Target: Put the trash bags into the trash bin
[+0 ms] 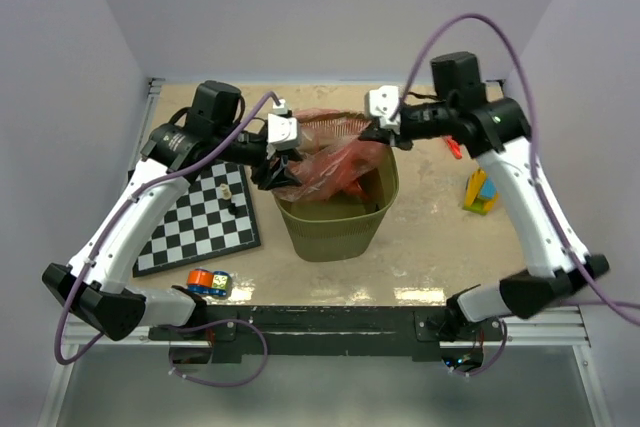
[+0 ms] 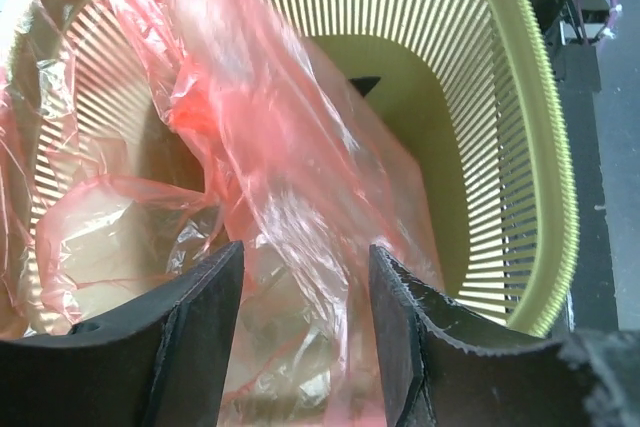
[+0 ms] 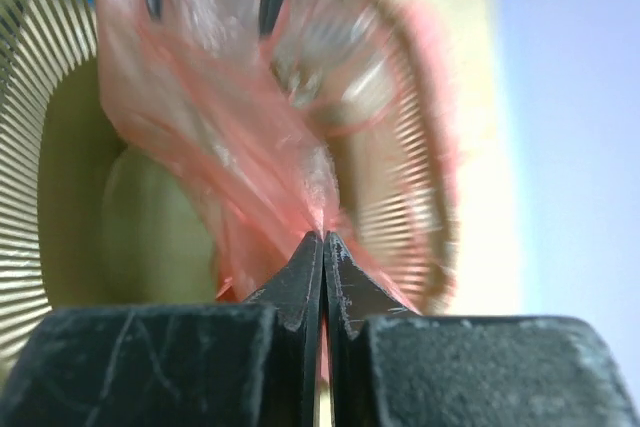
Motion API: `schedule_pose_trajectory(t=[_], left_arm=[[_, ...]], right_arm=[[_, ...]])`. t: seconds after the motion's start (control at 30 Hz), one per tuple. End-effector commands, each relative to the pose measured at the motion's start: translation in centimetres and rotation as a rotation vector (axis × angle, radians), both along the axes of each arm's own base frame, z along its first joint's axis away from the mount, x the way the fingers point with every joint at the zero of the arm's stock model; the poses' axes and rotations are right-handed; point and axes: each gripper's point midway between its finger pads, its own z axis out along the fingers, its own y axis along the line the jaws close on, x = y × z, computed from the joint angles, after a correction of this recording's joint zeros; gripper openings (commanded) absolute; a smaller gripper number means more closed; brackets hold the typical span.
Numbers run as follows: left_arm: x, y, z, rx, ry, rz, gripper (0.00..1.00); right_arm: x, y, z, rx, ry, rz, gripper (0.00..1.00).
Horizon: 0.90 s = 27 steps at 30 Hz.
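Note:
A translucent red-pink trash bag [image 1: 335,159] is stretched over the mouth of the olive-green mesh trash bin [image 1: 335,232], partly hanging inside it. My right gripper [image 3: 322,239] is shut, pinching a fold of the trash bag [image 3: 230,137] at the bin's right rim [image 1: 385,137]. At the bin's left rim my left gripper [image 1: 274,173] is open. Its two black fingers [image 2: 200,337] stand wide apart, with loose film of the trash bag [image 2: 270,147] running between them above the trash bin [image 2: 545,147].
A black-and-white chessboard [image 1: 205,215] lies left of the bin, with an orange and blue toy [image 1: 208,282] at its near edge. Yellow and blue blocks [image 1: 480,192] and a small red piece [image 1: 455,147] sit to the right, near the right arm.

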Motion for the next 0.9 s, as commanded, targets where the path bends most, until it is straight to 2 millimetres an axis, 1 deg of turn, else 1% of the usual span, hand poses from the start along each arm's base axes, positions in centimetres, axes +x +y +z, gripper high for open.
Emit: schedule_pose_trajectory(t=[0.0,0.13,0.23,0.3,0.37,0.4,0.43,0.5,0.57,0.63,0.7,0.73,0.77,0.87], left_arm=[[-1.5,-0.1,1.3,-0.002,-0.041,-0.074,0.57],[-2.9,-0.5,1.8,-0.021,-0.014,-0.102,0.56],[-3.4,-0.9,2.3,-0.029,-0.015,-0.101,0.49],[-3.3,-1.1,3.1,-0.042,-0.035,-0.095,0.38],[-3.2,-1.2,4.4,-0.071,-0.055,-0.077,0.18],[-3.4,-1.1,5.0,-0.084,-0.062,-0.07,0.06],[-3.7,-1.0,5.4,-0.091,-0.062,-0.07,0.0],[-4.6,-0.5,5.9,-0.087,-0.073,-0.073,0.0],[-5.7,0.4,5.8,-0.061,-0.067,-0.082,0.0],[-7.1,1.2,6.1,-0.049,-0.08,-0.102,0.0],[-8.5,1.9,5.9,-0.041,-0.074,-0.115,0.0],[-9.4,2.4,5.5,-0.031,-0.084,-0.131,0.0],[-9.9,2.8,4.5,-0.01,-0.075,-0.146,0.0],[-11.0,3.5,2.2,0.023,-0.089,-0.182,0.0]], right_arm=[[-3.7,-1.3,7.7,0.167,-0.219,-0.037,0.0],[-4.6,-2.1,8.6,0.228,-0.256,-0.093,0.0],[-5.2,-2.4,8.3,0.229,-0.261,-0.096,0.0],[-5.6,-2.5,8.2,0.227,-0.269,-0.086,0.0],[-6.2,-2.8,8.2,0.23,-0.276,-0.089,0.0],[-6.4,-3.0,7.9,0.228,-0.274,-0.092,0.0],[-6.6,-3.1,7.7,0.225,-0.274,-0.096,0.0],[-7.5,-3.6,7.2,0.211,-0.283,-0.088,0.0],[-8.4,-4.0,6.8,0.206,-0.291,-0.081,0.0],[-9.6,-4.4,6.1,0.188,-0.317,-0.052,0.0],[-11.2,-5.0,5.5,0.181,-0.339,-0.025,0.0],[-12.1,-5.3,5.0,0.173,-0.356,-0.006,0.0],[-12.7,-5.5,4.2,0.159,-0.38,0.015,0.0],[-14.0,-6.1,1.9,0.112,-0.405,0.06,0.0]])
